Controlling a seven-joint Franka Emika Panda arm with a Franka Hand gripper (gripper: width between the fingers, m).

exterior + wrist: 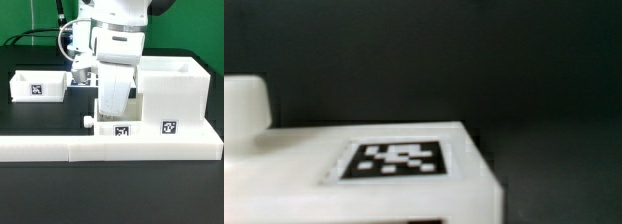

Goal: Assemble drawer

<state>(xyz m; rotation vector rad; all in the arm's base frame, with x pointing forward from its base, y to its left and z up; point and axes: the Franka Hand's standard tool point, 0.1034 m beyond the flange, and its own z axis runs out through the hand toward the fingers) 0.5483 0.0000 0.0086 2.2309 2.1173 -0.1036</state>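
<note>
The tall white drawer housing (175,95) stands on the exterior view's right, with a tag low on its front. A shallow tagged tray (118,127) with a round knob (88,121) lies just left of the housing, against the front wall. My gripper (111,108) reaches straight down onto this tray and appears shut on it, though its fingertips are hidden. In the wrist view the tray (349,185) fills the lower part, with its tag (397,160) and knob (242,110) showing. A second tagged tray (38,87) sits at the back left.
The long low white L-shaped border wall (60,150) runs across the middle of the black table. Cables hang behind the arm at the upper left of the exterior view.
</note>
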